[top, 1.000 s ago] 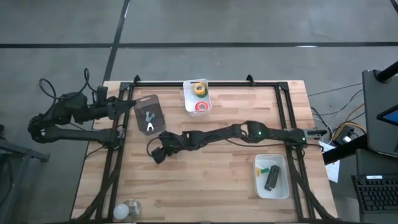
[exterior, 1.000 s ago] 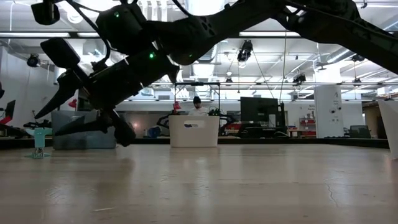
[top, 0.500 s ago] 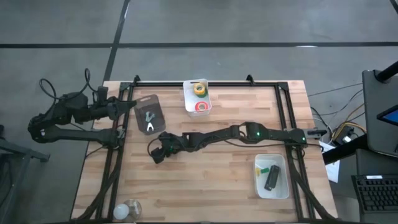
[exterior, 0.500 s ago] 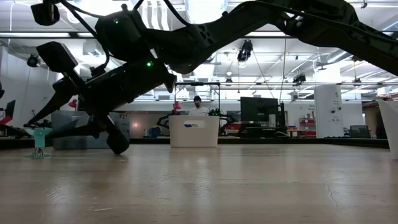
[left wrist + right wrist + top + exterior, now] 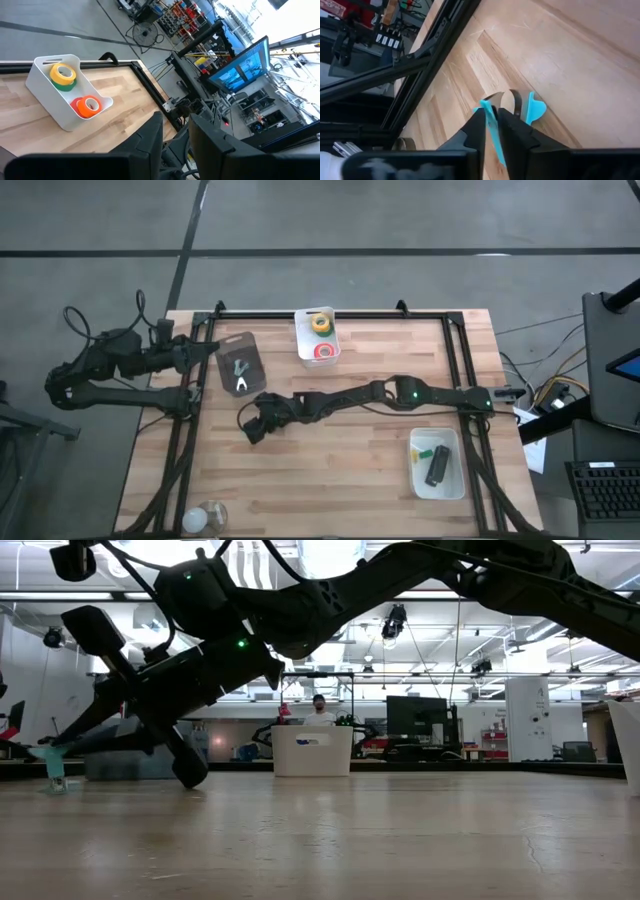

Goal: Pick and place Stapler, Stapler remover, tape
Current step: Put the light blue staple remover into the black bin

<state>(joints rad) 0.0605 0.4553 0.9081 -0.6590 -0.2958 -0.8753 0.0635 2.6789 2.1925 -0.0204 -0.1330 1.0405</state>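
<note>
- The right gripper (image 5: 248, 426) reaches far across the pale wooden plank table (image 5: 330, 470), low over its left-middle part; its dark fingers (image 5: 476, 131) are pinched on a small blue-handled staple remover (image 5: 492, 125) with curved metal claws.
- In the low view that blue piece (image 5: 50, 762) sits at the tip of the right gripper (image 5: 60, 745), close above the boards near the picture's left edge.
- The left gripper (image 5: 205, 348) waits off the table's left edge, beside the black frame rail; from the left wrist view its fingers (image 5: 150, 137) stand slightly apart with nothing between them.
- A dark grey rectangular tray (image 5: 250, 348) lies just inside the left rail, with a small plier-like tool in it, near the right gripper.
- A white oblong bin (image 5: 303, 340) at the far edge holds ring-shaped tape rolls: a yellow one (image 5: 320, 322) on a green one, and a red one (image 5: 324, 352) beside them.
- A second white bin (image 5: 455, 480) near the right front corner holds the small black oblong stapler (image 5: 437, 465) and a tiny green-and-yellow piece (image 5: 423, 450).
- Bare boards stretch wide between the right gripper and that bin, and along the whole near edge, save a pale round object (image 5: 205, 517) at the front left corner.
- The black frame (image 5: 330, 314) bounds the far, left and right sides.
</note>
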